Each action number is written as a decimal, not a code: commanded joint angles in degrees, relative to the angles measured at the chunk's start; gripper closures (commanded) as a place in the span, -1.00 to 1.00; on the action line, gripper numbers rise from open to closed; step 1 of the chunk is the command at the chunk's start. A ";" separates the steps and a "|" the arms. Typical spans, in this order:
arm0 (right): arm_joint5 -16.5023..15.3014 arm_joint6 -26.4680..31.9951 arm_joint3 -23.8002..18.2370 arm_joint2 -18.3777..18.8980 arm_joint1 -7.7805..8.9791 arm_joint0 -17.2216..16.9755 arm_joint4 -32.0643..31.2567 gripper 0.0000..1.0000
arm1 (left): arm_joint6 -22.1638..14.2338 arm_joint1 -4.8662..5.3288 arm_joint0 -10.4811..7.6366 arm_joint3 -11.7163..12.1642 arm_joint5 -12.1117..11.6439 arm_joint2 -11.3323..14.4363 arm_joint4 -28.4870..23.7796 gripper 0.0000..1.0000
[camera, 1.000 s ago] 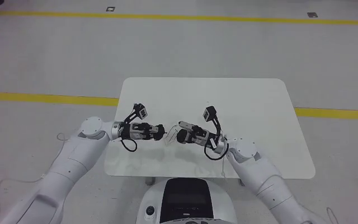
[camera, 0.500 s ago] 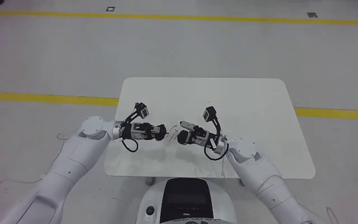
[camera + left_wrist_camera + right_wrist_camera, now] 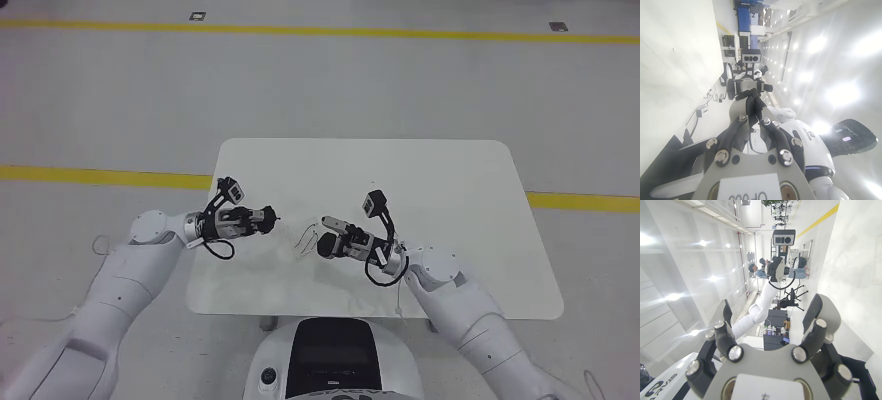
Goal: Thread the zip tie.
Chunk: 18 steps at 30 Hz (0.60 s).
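The zip tie is a thin pale loop over the white table, just in front of my right gripper. That gripper is open, and in the right wrist view nothing sits between its dark-padded fingers. My left gripper hovers over the table's left part, a short way left of the loop. Its fingers are shut, and I see nothing held in them. In the left wrist view the right gripper shows farther off, straight ahead. I cannot tell whether the loop rests on the table or touches the right fingertips.
The table's near edge runs close under both arms. Its far half and right side are bare white surface. Yellow floor lines pass behind the table.
My left gripper has drawn back to the left, away from the right gripper and the zip tie loop. The loop stays by the right gripper, which has hardly moved.
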 commanded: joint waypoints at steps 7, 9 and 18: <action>0.00 0.00 0.00 0.00 0.00 0.00 0.00 -1.00 | 0.00 0.17 0.81 -0.82 0.00 -3.24 2.04 1.00; 0.00 0.00 0.00 0.00 0.00 0.00 0.00 -1.00 | 0.00 0.23 1.71 -1.84 0.00 -4.53 2.88 1.00; 0.00 0.00 0.00 0.00 0.00 0.00 0.00 -1.00 | 0.00 0.36 4.04 -2.37 0.00 -7.54 3.70 1.00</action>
